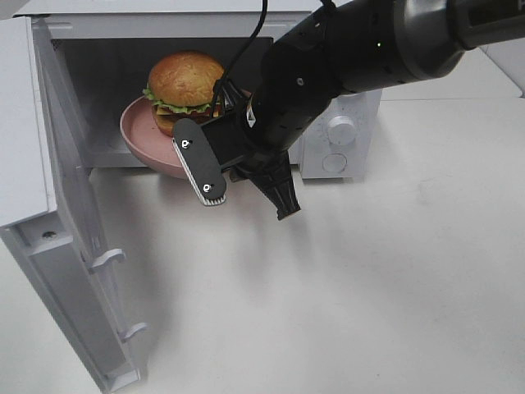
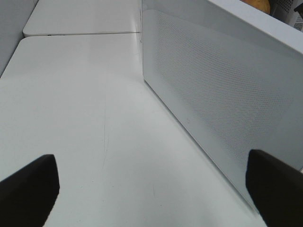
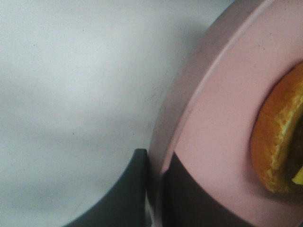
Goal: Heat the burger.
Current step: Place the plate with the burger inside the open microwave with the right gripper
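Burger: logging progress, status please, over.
Right claw shut on plate rim. Burger on plate, at microwave mouth. Left claw open, empty. Door open.

Between the widely spread left jaws lies bare counter (image 2: 94, 118), free to pass ahead. Just beside one of them a white perforated panel (image 2: 218, 104) stands like a wall. The right jaws clamp the rim of the pink plate (image 3: 213, 118), with no gap left. Ahead of them the microwave cavity (image 1: 107, 74) gapes, and the burger (image 1: 184, 82) takes up much of its height. The open door (image 1: 66, 246) stands to the left of the plate and the control panel (image 1: 340, 135) close behind. Below them the counter is free.
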Tool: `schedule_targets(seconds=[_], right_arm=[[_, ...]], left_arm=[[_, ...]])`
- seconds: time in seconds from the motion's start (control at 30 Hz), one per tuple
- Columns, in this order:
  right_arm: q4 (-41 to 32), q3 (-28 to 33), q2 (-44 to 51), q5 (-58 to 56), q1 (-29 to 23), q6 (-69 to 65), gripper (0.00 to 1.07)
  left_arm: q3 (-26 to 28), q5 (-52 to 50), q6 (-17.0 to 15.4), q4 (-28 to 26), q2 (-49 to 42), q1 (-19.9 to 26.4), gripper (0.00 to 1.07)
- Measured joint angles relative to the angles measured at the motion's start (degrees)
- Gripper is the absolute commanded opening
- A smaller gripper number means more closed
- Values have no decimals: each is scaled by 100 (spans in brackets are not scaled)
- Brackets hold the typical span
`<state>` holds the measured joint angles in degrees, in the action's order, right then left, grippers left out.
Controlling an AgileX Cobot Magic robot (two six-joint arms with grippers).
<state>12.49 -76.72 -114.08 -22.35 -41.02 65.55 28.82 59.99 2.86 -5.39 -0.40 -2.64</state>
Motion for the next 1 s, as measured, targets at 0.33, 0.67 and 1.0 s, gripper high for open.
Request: schedule_targets(seconds=[0.33, 0.67, 1.0], right_arm=[[69, -773, -476, -195, 0, -252, 0], [212, -1450, -951, -418, 0, -430, 0], [332, -2028, -1369, -424, 0, -842, 0]], left_arm=[[0, 0, 0, 0, 0, 0, 100], [0, 0, 0, 0, 0, 0, 100], [0, 0, 0, 0, 0, 0, 100]])
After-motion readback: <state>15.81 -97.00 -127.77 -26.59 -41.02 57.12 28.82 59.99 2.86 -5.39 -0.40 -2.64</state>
